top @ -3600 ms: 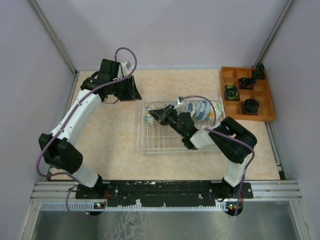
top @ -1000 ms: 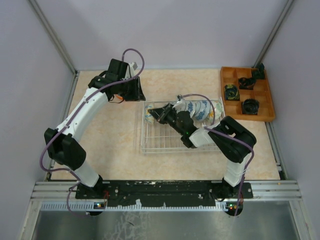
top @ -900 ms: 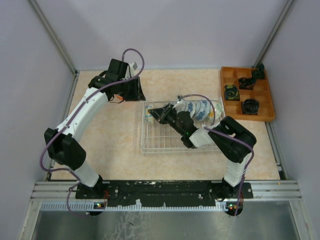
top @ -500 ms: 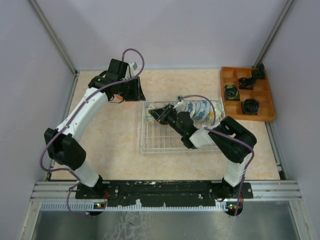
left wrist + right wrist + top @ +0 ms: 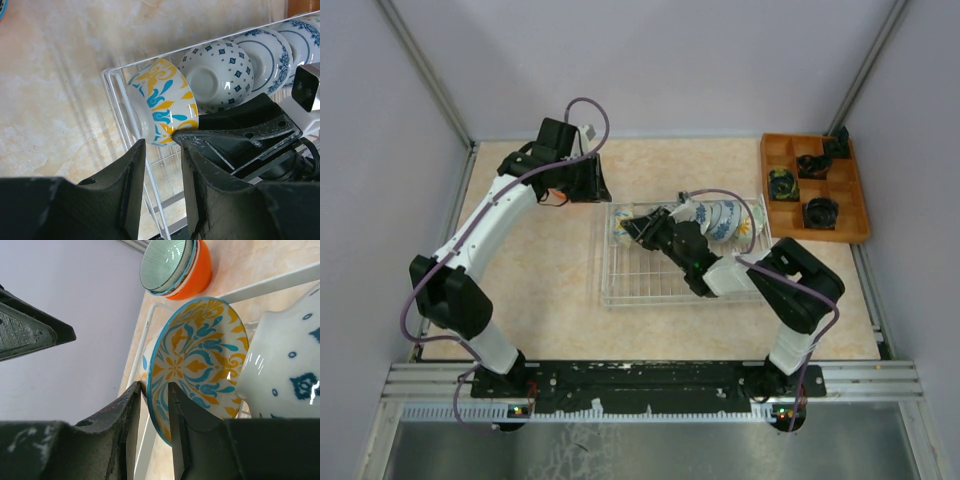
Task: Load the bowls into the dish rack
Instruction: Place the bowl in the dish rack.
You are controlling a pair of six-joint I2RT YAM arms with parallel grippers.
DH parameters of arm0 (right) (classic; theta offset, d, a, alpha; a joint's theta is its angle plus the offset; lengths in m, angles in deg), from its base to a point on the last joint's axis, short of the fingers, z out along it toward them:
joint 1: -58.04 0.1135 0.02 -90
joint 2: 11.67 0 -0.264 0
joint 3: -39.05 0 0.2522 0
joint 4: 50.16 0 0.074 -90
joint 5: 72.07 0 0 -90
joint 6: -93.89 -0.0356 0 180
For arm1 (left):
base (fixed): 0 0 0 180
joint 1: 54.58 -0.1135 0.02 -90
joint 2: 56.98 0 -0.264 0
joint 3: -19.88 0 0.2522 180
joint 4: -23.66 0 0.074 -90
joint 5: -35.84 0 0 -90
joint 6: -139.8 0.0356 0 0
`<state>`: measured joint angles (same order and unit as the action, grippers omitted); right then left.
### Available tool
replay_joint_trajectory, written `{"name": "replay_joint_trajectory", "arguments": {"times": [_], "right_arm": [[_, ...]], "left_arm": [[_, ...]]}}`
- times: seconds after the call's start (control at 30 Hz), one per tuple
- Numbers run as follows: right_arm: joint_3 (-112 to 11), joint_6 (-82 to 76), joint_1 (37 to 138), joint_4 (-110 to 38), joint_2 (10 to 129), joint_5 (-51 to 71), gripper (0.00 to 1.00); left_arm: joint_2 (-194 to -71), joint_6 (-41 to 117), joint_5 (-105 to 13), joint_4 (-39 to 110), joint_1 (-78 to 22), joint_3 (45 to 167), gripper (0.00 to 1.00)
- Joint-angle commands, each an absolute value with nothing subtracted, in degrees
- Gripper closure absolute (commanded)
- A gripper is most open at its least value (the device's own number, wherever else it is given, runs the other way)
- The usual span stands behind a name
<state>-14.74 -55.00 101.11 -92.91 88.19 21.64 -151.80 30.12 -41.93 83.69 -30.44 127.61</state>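
Bowls [image 5: 720, 218] in dish rack [image 5: 640, 286]; right pincer [image 5: 154, 390] ajar astride one; left pincer [image 5: 161, 142] ajar, empty.

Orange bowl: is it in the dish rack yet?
No, the orange bowl sits on the table beyond the dish rack wire, with a green bowl nested inside it.

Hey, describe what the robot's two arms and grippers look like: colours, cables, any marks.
Both the left arm and right arm have white links with bulky black joints, and a purple cable loops along each. The left gripper and right gripper are black. Up close, their flat fingers look scuffed, with pale wear marks.
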Motion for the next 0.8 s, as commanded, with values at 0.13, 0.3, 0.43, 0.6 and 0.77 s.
{"name": "replay_joint_trajectory", "arguments": {"times": [0.13,0.3,0.43,0.6,0.77], "right_arm": [[-15.1,-52.0,101.2,-85.4,83.5,26.2,0.69],[-15.5,-51.3,101.2,-80.9,79.9,27.2,0.67],[-16.5,-50.4,101.2,-77.5,78.4,27.5,0.58],[-17.9,-48.7,101.3,-74.0,77.0,28.0,0.59],[-18.8,-47.7,101.6,-72.5,76.4,27.9,0.64]], "left_arm": [[-152.6,29.8,-41.4,83.5,-29.8,129.7,0.59],[-152.7,29.6,-41.5,83.5,-29.7,129.8,0.59],[-152.7,29.6,-41.5,83.6,-29.4,129.8,0.59],[-153.0,29.4,-41.4,83.5,-29.2,130.1,0.59],[-153.1,29.3,-41.7,83.5,-28.8,130.1,0.60]]}}
